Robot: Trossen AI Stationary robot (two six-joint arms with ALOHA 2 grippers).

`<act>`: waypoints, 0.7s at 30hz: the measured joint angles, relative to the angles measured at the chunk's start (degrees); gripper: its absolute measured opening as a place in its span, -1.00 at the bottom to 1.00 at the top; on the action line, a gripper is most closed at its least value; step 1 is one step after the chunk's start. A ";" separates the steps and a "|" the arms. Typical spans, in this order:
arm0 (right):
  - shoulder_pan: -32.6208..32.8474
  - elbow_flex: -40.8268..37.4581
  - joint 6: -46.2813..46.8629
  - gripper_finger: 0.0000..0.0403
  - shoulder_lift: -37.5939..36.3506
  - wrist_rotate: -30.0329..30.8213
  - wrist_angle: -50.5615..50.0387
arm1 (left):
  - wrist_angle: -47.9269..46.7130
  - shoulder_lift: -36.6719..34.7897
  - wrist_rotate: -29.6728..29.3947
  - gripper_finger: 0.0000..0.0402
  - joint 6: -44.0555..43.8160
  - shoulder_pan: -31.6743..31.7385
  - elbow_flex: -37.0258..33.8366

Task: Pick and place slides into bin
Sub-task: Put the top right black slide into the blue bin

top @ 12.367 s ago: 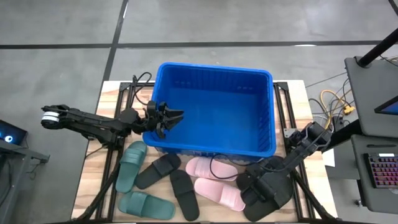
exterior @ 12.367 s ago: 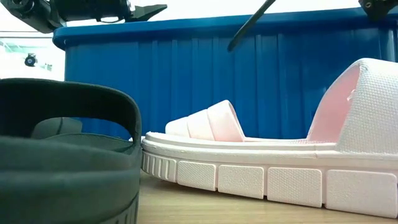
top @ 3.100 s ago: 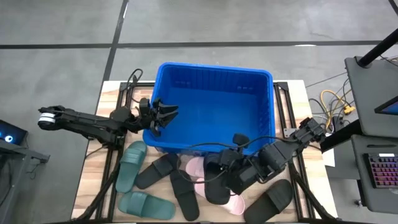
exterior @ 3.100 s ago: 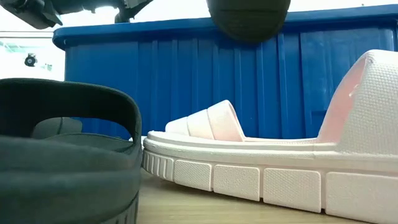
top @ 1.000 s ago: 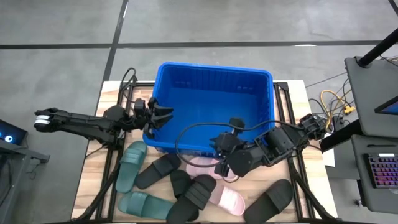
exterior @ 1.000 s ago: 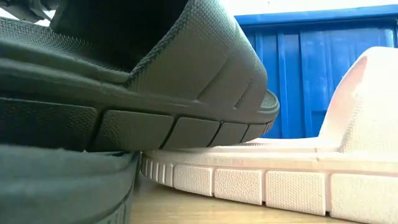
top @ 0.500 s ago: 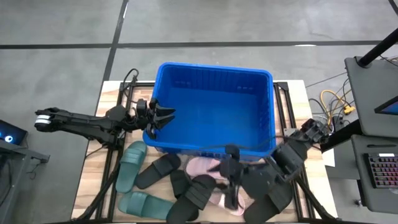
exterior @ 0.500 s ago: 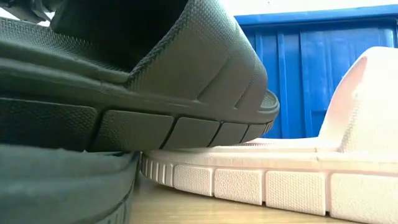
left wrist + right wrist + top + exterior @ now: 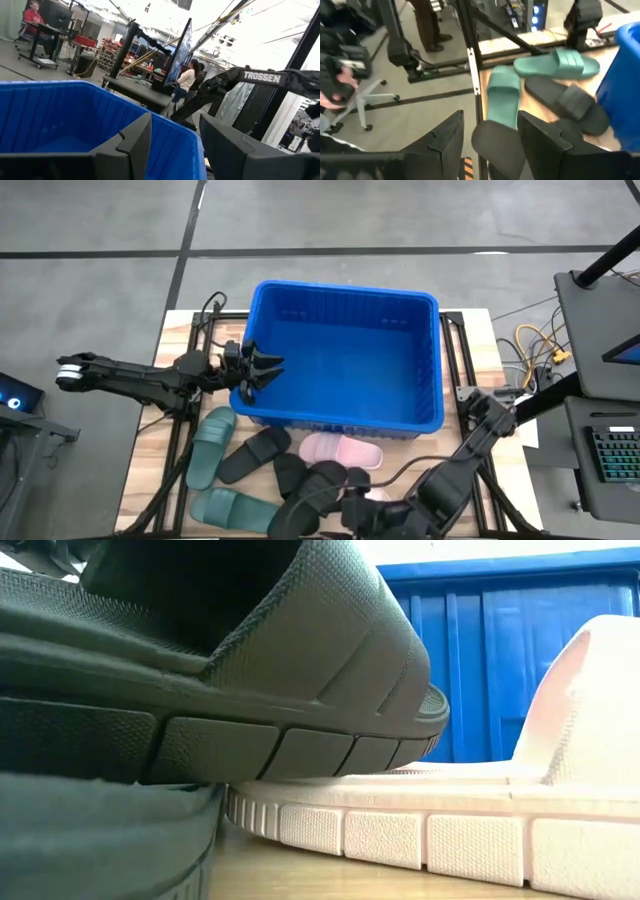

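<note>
None of the slides is in the bin point(image 9: 340, 412) yet; all I can see lie on the table in a heap on the near side of it. My right gripper point(image 9: 490, 118) hangs high over that heap with its fingers spread and nothing between them. A black slide point(image 9: 496, 143) sits right below the gap, two green slides point(image 9: 555, 63) lie farther ahead, and the bin is off to one side. My left gripper point(image 9: 264, 367) waits over the bin's rim, also spread and empty, with the bin's hollow just ahead of it.

The black slide seems to rest crooked on a pink slide point(image 9: 430, 825) and on others. If I close on its sole edge and not its strap, I judge it could twist out or drag a neighbour off the table edge, which is close behind my tool. A cable point(image 9: 400, 470) loops along my right arm and might catch a slide on the lift. Carried too low, the slide could hit the rim.

One word is readable: "TROSSEN" point(image 9: 265, 76), on my right arm as seen from my left wrist.
</note>
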 joint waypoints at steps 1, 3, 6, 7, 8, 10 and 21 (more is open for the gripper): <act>0.00 0.00 0.84 -0.14 0.59 0.22 -0.40 | 0.00 0.00 0.00 -0.24 0.00 0.00 0.00; -0.04 0.00 2.04 -0.15 1.57 0.88 -0.85 | -0.01 -0.02 0.01 -0.24 0.01 0.00 0.00; -0.02 0.00 3.52 -0.17 2.58 1.60 -0.98 | -0.03 -0.02 0.02 -0.24 0.04 0.00 0.00; -0.02 0.00 3.97 -0.18 2.79 1.63 -1.25 | -0.03 -0.02 0.01 -0.24 0.19 0.00 0.00; 0.00 0.00 4.56 -0.19 3.10 1.48 -1.74 | -0.09 -0.02 0.02 -0.24 0.26 0.00 0.00; 0.01 0.00 5.78 -0.20 3.51 1.14 -3.06 | -0.11 -0.02 0.02 -0.24 0.31 0.00 0.00; 0.01 0.02 11.47 -0.22 5.71 0.99 -8.49 | -1.93 0.13 0.04 -0.24 0.50 0.00 0.00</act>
